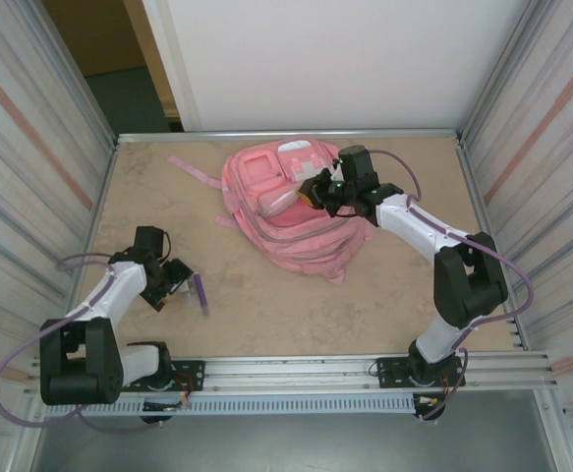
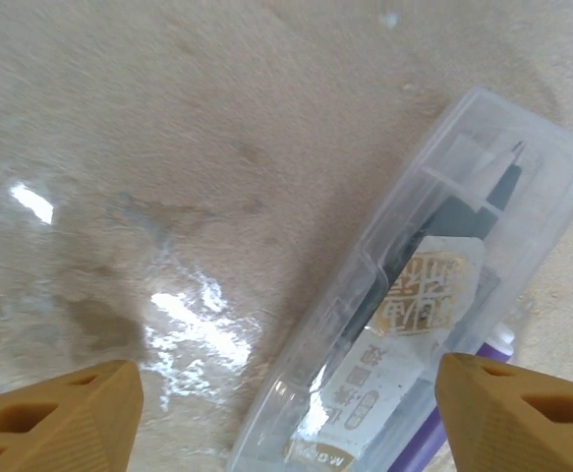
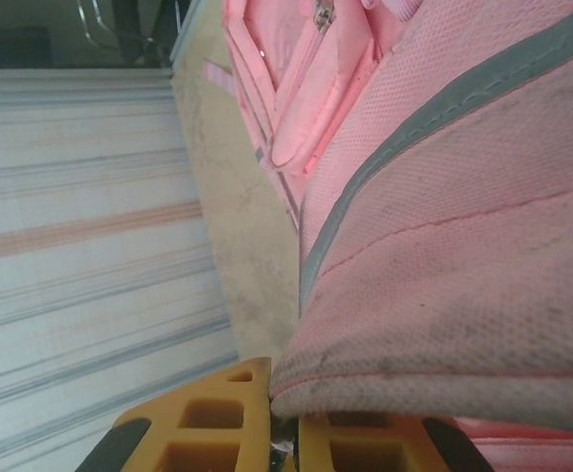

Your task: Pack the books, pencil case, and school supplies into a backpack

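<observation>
Backpack lies in the upper middle of the top view, and the right gripper is clenched on its pink fabric. Left gripper, at lower left, hangs released over a clear pen box on the table.

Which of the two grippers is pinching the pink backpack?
The right gripper, shut on a fold of the backpack fabric. The left gripper is open, over a clear pen box on the table.
</observation>
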Motion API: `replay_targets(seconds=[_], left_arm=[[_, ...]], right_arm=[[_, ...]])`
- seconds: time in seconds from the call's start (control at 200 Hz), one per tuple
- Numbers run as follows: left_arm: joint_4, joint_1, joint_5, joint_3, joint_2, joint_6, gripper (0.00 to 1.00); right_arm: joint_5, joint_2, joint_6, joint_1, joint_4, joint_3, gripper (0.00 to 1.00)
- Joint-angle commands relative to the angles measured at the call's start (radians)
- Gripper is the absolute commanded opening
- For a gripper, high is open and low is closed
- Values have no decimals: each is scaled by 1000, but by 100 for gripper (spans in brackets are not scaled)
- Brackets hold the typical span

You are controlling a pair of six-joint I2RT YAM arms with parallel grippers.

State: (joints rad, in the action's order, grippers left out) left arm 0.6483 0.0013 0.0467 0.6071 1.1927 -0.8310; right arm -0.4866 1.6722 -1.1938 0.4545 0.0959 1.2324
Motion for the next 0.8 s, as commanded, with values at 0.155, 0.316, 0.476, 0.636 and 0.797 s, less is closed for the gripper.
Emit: replay_targets(seconds=[0.155,0.316,0.476,0.636,0.797], left_arm=[[2,-28,-9,93,86,104,88],[-42,-57,0,110,222,108,87],[-46,-66,-16,110,276,74,81],[4,-54,-122,82,195,17,72],[-13,-30,-110,29,103,6,69]], right_arm=[[-61,33,73,-6,52,41,11],[-49,43,70,-4,63,42,12],[-69,51,59,-4,74,49,15],[-58,55,67,-2,86,50,16],[-56,65,69,-1,90,56,18]])
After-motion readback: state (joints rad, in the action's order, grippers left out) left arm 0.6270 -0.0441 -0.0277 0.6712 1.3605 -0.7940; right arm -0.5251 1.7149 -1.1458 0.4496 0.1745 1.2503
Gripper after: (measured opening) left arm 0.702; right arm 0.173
